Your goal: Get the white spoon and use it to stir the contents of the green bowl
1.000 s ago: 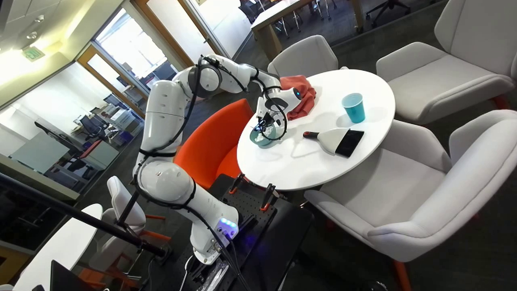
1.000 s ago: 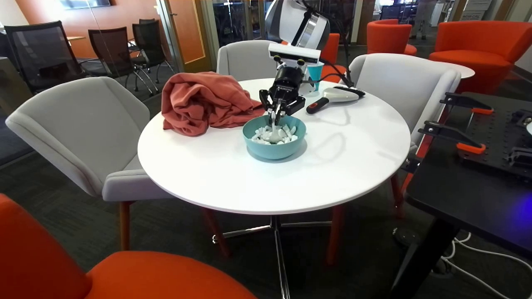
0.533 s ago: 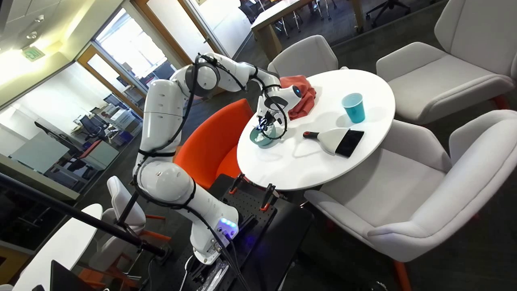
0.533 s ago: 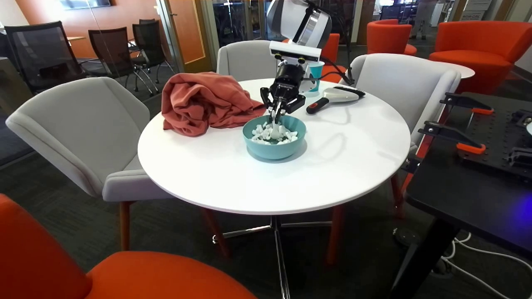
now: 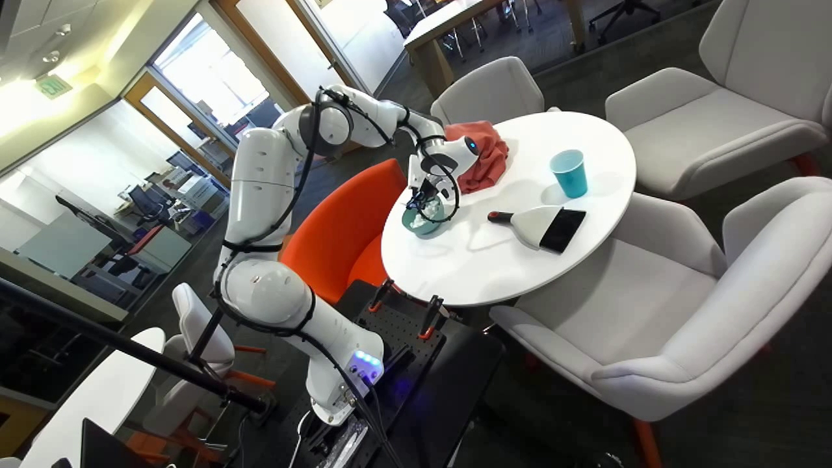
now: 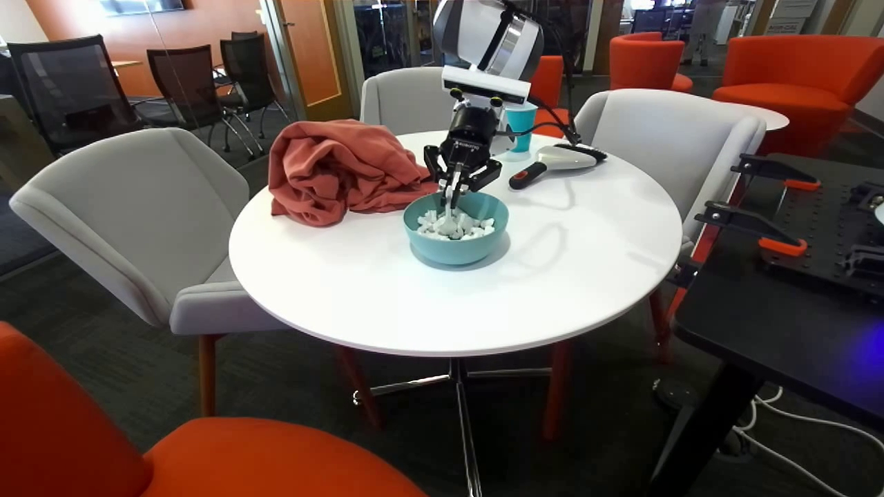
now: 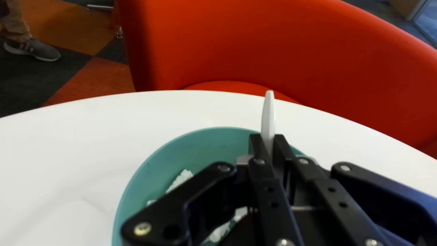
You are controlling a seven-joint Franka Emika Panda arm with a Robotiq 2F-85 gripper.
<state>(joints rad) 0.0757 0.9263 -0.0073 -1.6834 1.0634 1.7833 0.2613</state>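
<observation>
My gripper (image 6: pixel 452 199) is shut on the white spoon (image 7: pixel 268 114), its handle upright between the fingertips in the wrist view. The gripper is above the green bowl (image 6: pixel 456 251), with the tips near its rim height. The spoon's lower end (image 6: pixel 448 224) is down among white pieces (image 6: pixel 476 228) inside the bowl. The bowl stands upright on the table. It also shows in the wrist view (image 7: pixel 198 145), partly hidden by the gripper, and in an exterior view (image 5: pixel 426 231), where the gripper (image 5: pixel 419 203) hides the spoon.
A round white table (image 6: pixel 331 290) bears everything. A crumpled red cloth (image 6: pixel 345 169) lies close beside the bowl. A white brush with a dark handle (image 5: pixel 536 225) and a teal cup (image 5: pixel 570 174) are farther across. An orange chair (image 7: pixel 273 44) stands past the table edge.
My gripper and the spoon have shifted a little left over the bowl in an exterior view. The white pieces around the spoon lie slightly differently. The bowl has stayed in place.
</observation>
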